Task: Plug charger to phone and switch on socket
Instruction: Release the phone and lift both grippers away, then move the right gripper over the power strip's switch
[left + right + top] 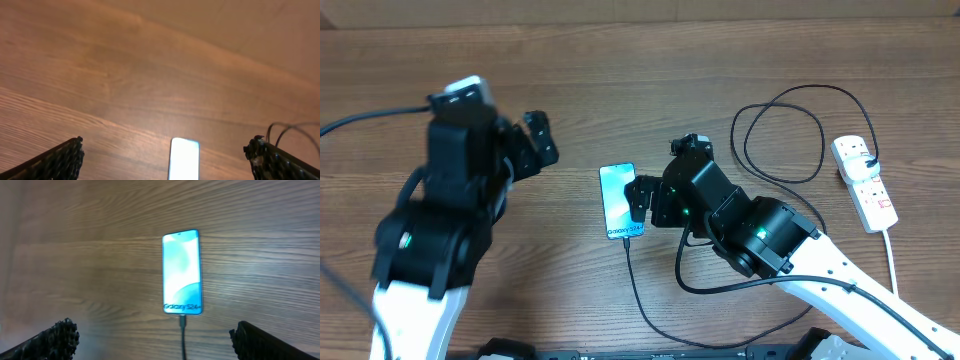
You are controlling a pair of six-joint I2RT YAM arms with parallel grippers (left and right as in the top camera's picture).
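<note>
Overhead, I count two arms, a left arm [430,230] and a right arm [770,235], over a wood-grain counter [620,60]. On it lie one phone [621,200], one black charger cable [645,300] and one white power strip [873,205] with its white cord [893,265].

The phone lies flat near the middle of the counter. It is slim with a dark edge, and its light blue screen faces up. Along the screen's lower end the right wrist view reads "Galaxy S24+". The thin cable meets the phone's bottom edge there. It trails toward the near side of the counter, and on the right it makes a loop that leads to the strip. Its far end sits in a white charger plugged into the strip. The strip lies well apart from the phone at the right side, with small red marks on it that are too small to read.

The left end effector [165,145] has its fingers spread wide and holds nothing, and the phone shows between them farther off. The right end effector [152,330] is also spread wide and empty, just beside the phone.
</note>
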